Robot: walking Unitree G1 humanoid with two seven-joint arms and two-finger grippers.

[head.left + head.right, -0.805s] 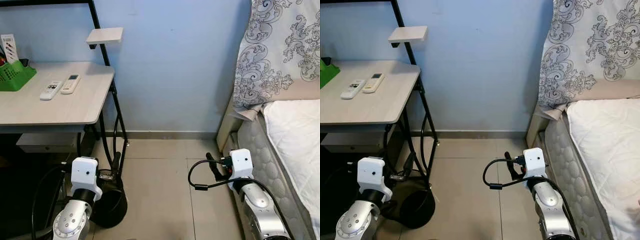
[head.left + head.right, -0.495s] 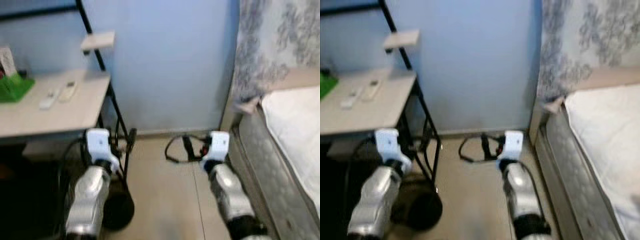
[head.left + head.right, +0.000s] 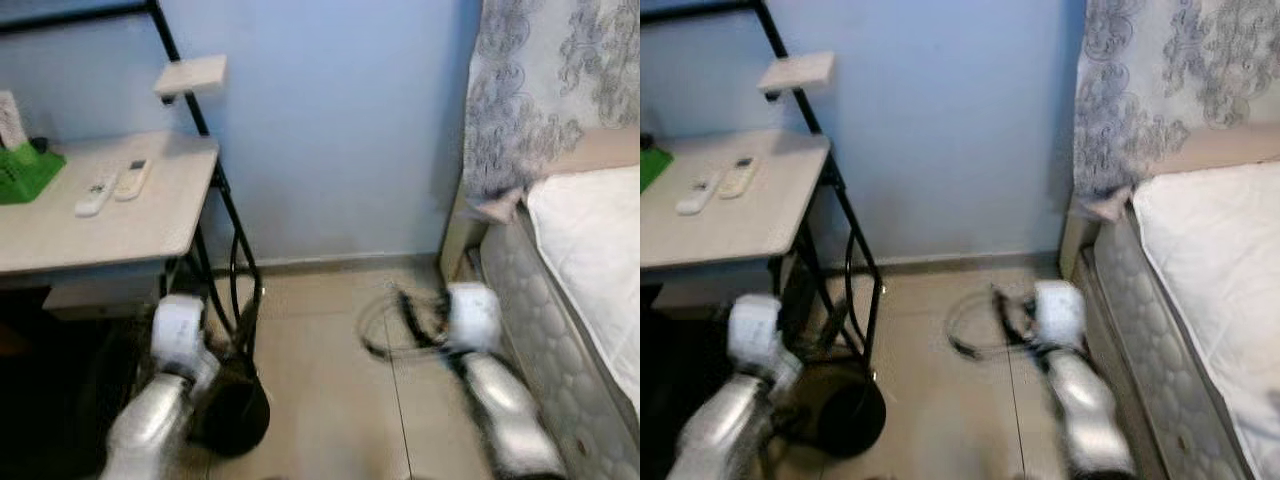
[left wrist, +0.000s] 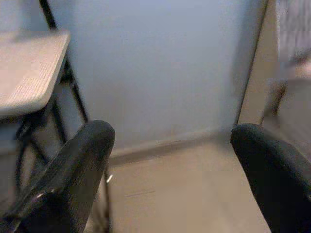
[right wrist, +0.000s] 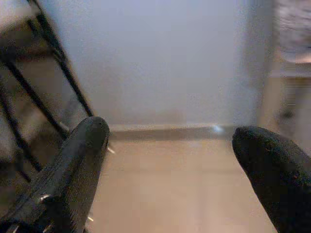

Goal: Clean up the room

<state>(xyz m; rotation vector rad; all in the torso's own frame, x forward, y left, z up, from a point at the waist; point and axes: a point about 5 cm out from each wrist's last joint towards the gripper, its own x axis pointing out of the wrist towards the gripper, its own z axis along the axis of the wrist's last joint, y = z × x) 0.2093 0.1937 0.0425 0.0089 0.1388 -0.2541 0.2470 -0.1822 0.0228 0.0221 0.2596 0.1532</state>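
Both pincers released and empty, left pincer low by the worktop leg, right pincer beside the bed; two remotes sit mid-worktop beside the green basket; risk: while moving, an arm clips the frame or mattress.

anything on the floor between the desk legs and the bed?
In the left eye view, only bare tile floor lies between the desk legs and the bed; the right gripper hangs over it.

No readable text or labels.
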